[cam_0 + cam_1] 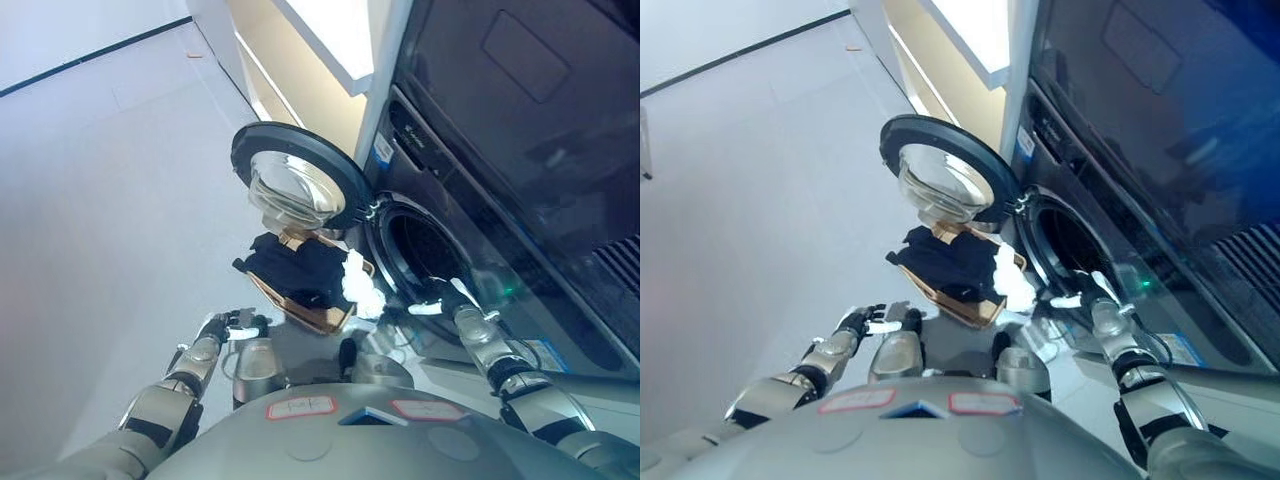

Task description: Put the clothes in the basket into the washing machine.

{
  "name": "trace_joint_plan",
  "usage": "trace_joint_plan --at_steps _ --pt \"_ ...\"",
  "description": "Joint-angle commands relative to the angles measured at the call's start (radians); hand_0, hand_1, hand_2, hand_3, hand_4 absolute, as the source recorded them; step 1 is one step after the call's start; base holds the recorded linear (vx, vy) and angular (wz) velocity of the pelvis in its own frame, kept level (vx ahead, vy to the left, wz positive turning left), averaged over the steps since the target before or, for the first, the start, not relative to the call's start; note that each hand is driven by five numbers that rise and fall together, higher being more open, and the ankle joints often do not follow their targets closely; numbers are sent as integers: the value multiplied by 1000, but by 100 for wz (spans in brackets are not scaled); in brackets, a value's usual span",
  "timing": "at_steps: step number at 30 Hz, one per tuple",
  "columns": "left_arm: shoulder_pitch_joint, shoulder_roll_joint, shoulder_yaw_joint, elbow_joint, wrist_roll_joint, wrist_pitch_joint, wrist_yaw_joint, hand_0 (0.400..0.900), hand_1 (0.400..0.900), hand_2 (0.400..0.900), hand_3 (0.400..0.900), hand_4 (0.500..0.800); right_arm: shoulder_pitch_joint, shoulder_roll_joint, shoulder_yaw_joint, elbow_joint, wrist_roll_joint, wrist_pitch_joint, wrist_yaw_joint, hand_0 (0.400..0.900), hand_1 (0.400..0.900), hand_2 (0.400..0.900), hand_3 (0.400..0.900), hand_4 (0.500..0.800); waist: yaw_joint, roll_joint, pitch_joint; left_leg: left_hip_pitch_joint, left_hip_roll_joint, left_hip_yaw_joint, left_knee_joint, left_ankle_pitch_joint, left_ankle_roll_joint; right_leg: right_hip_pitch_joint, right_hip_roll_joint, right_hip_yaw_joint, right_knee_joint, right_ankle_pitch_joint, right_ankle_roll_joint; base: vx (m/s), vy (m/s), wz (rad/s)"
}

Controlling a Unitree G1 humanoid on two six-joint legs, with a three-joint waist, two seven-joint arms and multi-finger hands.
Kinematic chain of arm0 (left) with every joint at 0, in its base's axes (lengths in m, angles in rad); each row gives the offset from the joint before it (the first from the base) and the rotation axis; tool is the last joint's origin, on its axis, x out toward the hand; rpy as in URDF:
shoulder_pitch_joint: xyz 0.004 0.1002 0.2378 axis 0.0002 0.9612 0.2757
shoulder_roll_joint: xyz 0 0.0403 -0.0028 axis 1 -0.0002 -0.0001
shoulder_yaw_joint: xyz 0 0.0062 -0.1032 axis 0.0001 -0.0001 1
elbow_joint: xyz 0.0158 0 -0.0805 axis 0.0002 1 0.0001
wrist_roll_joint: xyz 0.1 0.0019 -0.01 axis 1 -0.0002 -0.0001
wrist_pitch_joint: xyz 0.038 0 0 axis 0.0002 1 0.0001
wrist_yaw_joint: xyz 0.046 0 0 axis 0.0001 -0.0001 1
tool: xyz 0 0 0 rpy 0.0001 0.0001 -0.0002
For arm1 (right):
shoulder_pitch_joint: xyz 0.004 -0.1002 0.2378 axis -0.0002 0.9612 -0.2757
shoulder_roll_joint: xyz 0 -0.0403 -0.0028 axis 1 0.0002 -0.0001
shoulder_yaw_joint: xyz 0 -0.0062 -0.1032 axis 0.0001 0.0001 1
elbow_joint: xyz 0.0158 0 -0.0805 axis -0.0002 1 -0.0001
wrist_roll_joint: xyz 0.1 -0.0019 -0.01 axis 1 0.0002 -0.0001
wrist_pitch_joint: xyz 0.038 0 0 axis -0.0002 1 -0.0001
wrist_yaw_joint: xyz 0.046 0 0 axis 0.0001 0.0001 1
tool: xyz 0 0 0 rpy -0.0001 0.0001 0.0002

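Observation:
A brown basket (322,318) stands on the floor in front of the dark washing machine (520,170). Dark clothes (295,268) fill it, and a white cloth (360,287) lies over its edge nearest the machine. The machine's round door (290,180) is swung open to the left above the basket. The drum opening (425,250) is dark. My right hand (440,298) is at the lower rim of the opening, fingers out straight and empty. My left hand (232,322) hangs low to the left of the basket, fingers relaxed and empty.
A white and beige cabinet (300,60) stands behind the open door, next to the machine. Light grey floor (100,220) spreads out to the left of the basket.

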Motion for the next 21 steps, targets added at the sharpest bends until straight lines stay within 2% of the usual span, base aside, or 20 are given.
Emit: trace_joint_plan --at_steps 1,4,7,12,13,14,15,17,21 --pt "-36 54 2 1 8 -20 34 900 900 900 900 800 -67 -35 20 -43 -25 -36 -30 900 900 900 900 800 33 -34 -33 -31 9 -18 3 -4 8 -53 -36 -1 65 -6 33 126 118 -3" --pt "-68 59 -18 -5 13 -18 35 900 900 900 900 800 -104 -40 47 -22 -42 -30 -27 900 900 900 900 800 35 -34 -13 -58 -13 4 40 -27 13 -63 -72 -13 65 2 51 62 138 -1" --pt "-112 63 -36 -11 2 -18 54 900 900 900 900 800 -182 -50 86 -22 -56 -27 -37 900 900 900 900 800 40 -29 32 -112 -41 14 59 -50 26 -120 -110 -2 76 15 70 -113 161 -15" --pt "-238 97 -59 -28 -66 -21 111 900 900 900 900 800 -369 -50 160 -18 -43 -20 -79 900 900 900 900 800 45 -33 156 -275 -62 34 125 -60 47 -353 -139 -4 214 38 84 -294 130 -19" --pt "-270 112 -57 -25 -88 -24 125 900 900 900 900 800 -419 -47 179 -9 -40 -21 -87 900 900 900 900 800 56 -37 175 -312 -59 47 144 -63 47 -412 -143 -33 256 47 86 -302 120 -61" --pt "-297 130 -51 -23 -109 -26 135 900 900 900 900 800 -465 -47 197 2 -38 -18 -96 900 900 900 900 800 73 -44 185 -346 -54 65 159 -68 44 -458 -167 -99 274 63 88 -223 91 -53" --pt "-327 147 -40 -23 -134 -25 143 900 900 900 900 800 -501 -53 212 5 -35 -12 -104 900 900 900 900 800 79 -55 192 -378 -57 76 176 -71 40 -479 -185 -140 274 78 86 -135 55 -10" --pt "-379 168 -42 -28 -166 -26 153 900 900 900 900 800 -541 -63 231 3 -18 -7 -117 900 900 900 900 800 63 -52 217 -435 -69 65 228 -75 43 -523 -173 -105 313 65 80 -79 21 41" --pt "-499 216 -57 -25 -213 -27 172 900 900 900 900 800 -663 -95 273 21 18 -3 -145 900 900 900 900 800 59 -46 268 -563 -69 46 338 -93 38 -644 -172 -96 407 30 59 -123 8 23"
